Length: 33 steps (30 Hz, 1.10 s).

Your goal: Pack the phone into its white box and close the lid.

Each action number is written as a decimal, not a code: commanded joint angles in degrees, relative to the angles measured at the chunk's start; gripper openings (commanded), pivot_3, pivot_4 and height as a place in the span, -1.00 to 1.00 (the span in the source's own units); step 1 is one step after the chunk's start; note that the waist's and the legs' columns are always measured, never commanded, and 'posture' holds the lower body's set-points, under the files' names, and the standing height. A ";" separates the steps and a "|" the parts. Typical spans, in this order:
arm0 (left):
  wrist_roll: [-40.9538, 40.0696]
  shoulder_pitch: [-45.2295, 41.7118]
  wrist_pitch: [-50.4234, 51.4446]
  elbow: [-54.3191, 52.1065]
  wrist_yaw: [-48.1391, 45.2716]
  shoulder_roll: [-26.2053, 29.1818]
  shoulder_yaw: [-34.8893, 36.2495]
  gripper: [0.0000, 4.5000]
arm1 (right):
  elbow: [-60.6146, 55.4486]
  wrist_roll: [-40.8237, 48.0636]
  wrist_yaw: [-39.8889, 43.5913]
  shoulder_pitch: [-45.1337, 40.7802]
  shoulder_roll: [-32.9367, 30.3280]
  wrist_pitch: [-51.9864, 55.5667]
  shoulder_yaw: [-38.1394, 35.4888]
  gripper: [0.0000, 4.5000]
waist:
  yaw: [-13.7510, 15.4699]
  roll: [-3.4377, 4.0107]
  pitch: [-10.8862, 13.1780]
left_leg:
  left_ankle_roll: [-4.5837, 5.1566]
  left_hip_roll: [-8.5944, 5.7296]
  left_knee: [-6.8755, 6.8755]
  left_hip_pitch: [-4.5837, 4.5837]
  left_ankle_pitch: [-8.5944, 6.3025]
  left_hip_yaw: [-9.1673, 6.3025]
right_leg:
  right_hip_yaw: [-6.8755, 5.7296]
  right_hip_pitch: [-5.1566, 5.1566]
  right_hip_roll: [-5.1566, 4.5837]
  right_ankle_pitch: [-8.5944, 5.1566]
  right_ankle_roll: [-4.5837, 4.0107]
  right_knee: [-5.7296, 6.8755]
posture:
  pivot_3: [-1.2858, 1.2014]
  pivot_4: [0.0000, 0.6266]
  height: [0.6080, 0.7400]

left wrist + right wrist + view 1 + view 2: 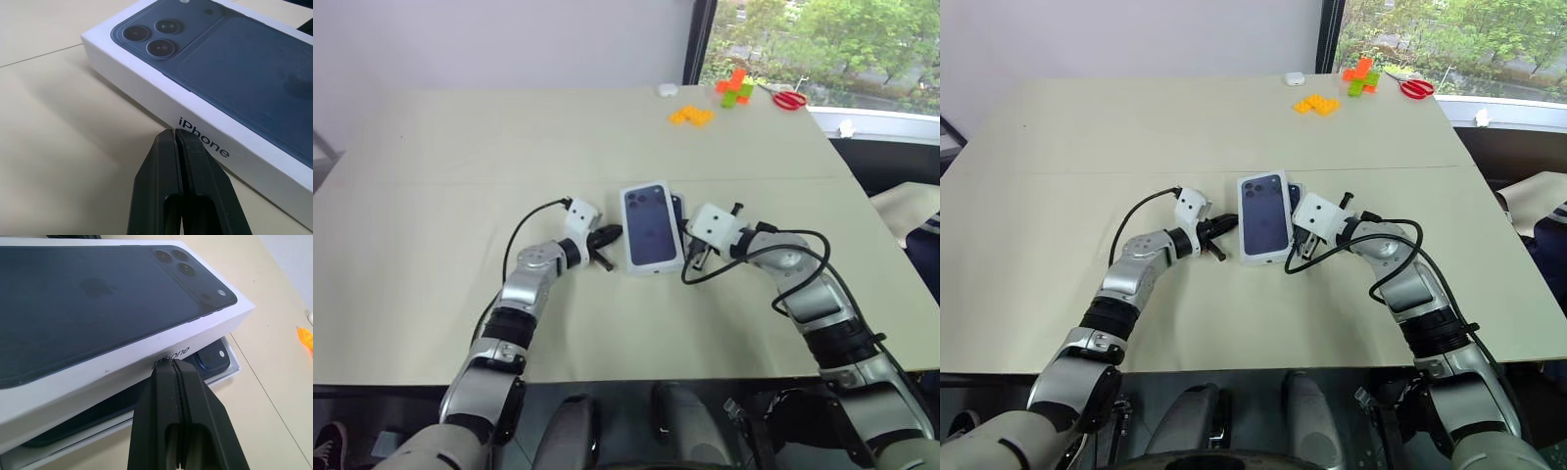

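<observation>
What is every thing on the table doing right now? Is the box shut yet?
lid: lying crooked over the white box, not pushed down, so not shut yet.
white box: on the table, partly uncovered on one side.
phone: lying inside the white box.
left gripper: shut, tips at the lid's side.
right gripper: shut, tips at the lid's other side.
red scissors: lying at the table's far edge.

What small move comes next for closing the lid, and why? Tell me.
Probably nudge the lid sideways with the shut left end effector until it squares over the white box. The lid sits skewed, the phone showing at one corner. The shut right end effector braces the opposite side.
</observation>
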 commanded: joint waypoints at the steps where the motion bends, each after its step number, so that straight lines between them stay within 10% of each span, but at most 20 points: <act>1: 0.14 -1.98 -1.67 0.13 0.17 -1.09 0.32 -0.95 | -2.35 0.83 -0.27 0.00 0.52 -0.03 -1.32 -1.00 | -0.04 0.00 0.00 | 0.00 0.00 0.00 0.00 0.00 0.00 | 0.00 0.00 0.00 0.00 0.00 -0.01 | 0.03 -0.52 1.00; 33: 1.26 -5.35 -3.55 4.07 0.27 -4.22 0.23 -0.95 | -0.19 0.10 -1.47 0.95 -0.93 0.74 -3.72 -1.00 | -0.07 -0.02 0.01 | 0.00 -0.01 0.00 -0.05 0.00 0.02 | -0.01 -0.02 0.01 0.00 0.00 -0.03 | 0.03 -0.52 1.00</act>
